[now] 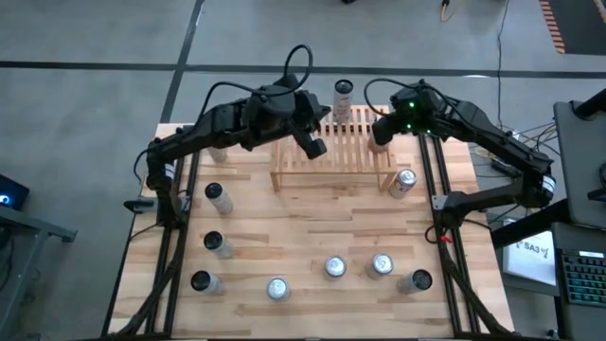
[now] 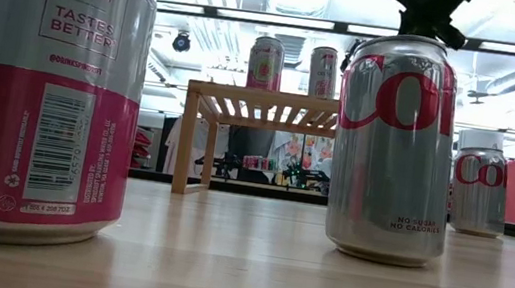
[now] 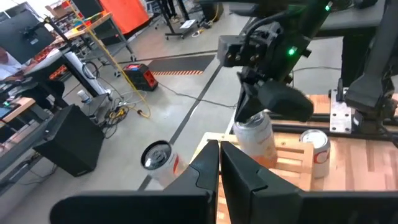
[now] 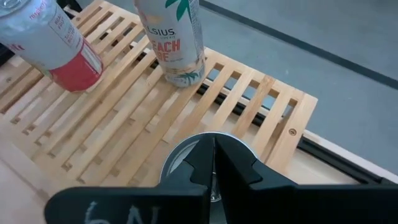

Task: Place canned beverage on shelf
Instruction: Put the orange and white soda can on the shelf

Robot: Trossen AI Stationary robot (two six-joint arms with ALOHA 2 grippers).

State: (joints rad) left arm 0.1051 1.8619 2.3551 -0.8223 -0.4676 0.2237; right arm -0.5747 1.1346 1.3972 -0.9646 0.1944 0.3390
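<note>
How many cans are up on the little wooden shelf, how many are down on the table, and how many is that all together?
Cans on the shelf: 3
Cans on the table: 9
Total: 12 cans, counted across the views; the arms could be hiding more.

arms: two dark jointed links, showing matte black housings | cabling: black loop arching over left arm [image 1: 284, 66] | light: green LED glowing on right arm [image 1: 413, 102] | fingers [image 4: 231, 165]: black, flat, angular, showing white scrawl below
</note>
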